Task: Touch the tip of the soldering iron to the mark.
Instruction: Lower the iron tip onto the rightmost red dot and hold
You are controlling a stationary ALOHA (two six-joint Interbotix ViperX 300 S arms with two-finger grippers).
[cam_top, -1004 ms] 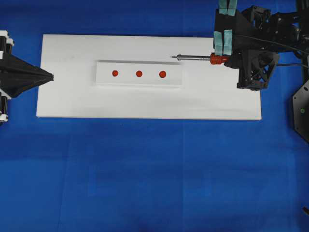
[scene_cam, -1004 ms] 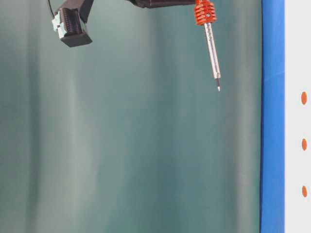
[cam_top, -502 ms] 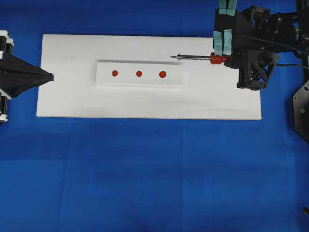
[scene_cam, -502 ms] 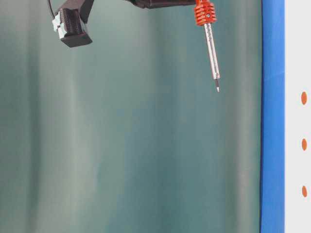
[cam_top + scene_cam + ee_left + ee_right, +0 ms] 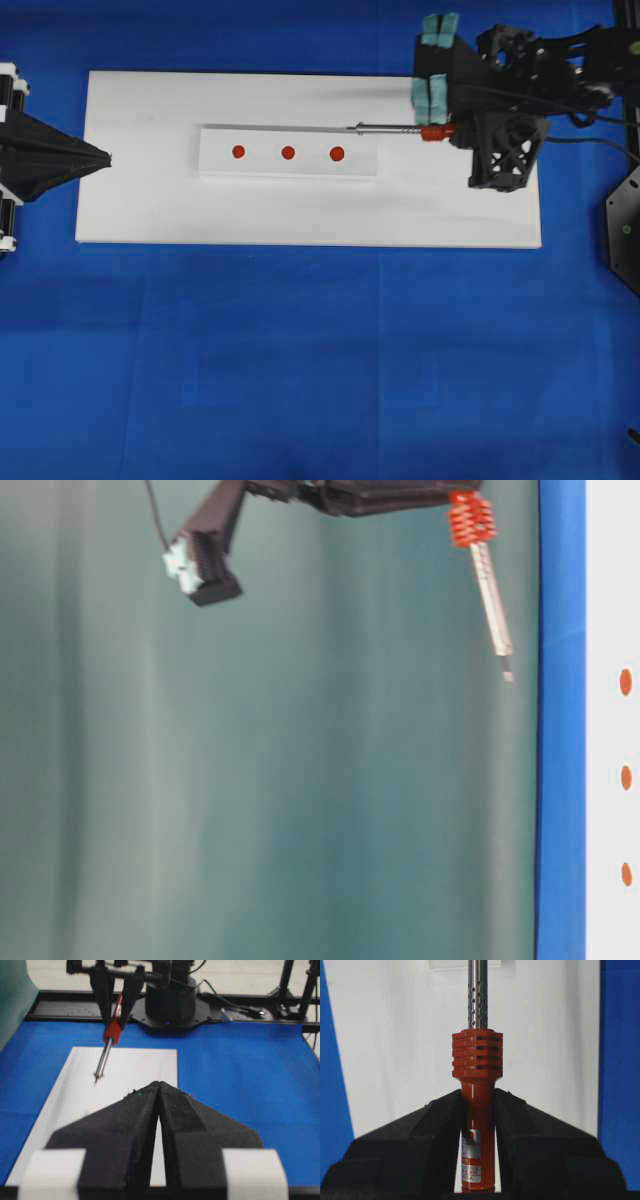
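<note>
Ahead of the right gripper (image 5: 477,1125), clamped on the soldering iron (image 5: 477,1090), the tip (image 5: 351,127) hangs above the strip's far edge, beside the nearest red mark (image 5: 337,154). Risk: straight descent misses the mark. Left gripper (image 5: 158,1105): jaws together.

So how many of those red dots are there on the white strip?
3, in a row along the raised strip: left dot, middle dot, right dot, nearest the soldering iron. None looks hidden.
</note>
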